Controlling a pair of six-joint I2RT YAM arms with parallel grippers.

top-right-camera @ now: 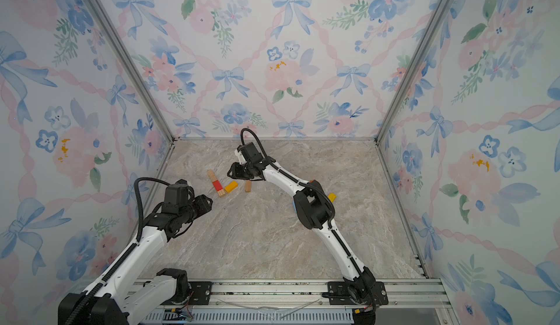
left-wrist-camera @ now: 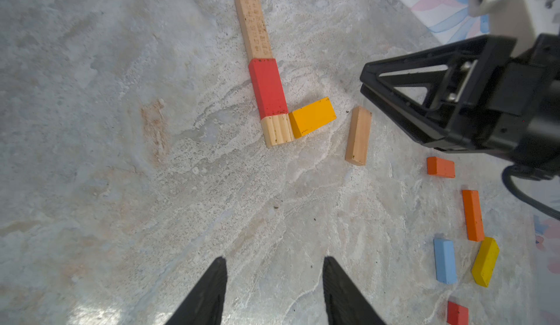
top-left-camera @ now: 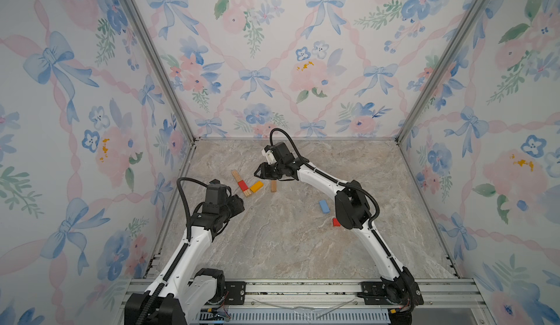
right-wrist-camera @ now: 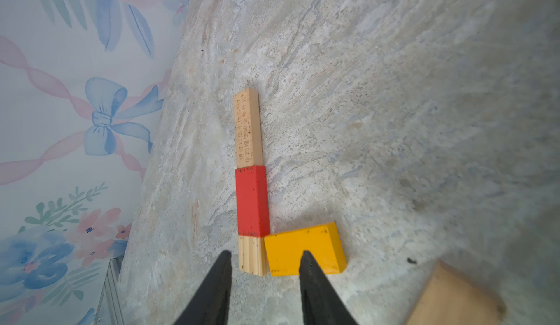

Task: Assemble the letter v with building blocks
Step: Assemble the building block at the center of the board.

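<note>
One stroke of the V lies on the marbled table: long natural bar, red block, short pale block, end to end, touching; yellow block butts its foot at an angle. Nearby, apart: loose natural block. Claws: right gripper near the yellow block, jaws parted, empty; left gripper parted, empty, well back. Judgement: blocks light, rigid, paint probably slick; pinch the loose one across its long sides, mid-length.
</note>
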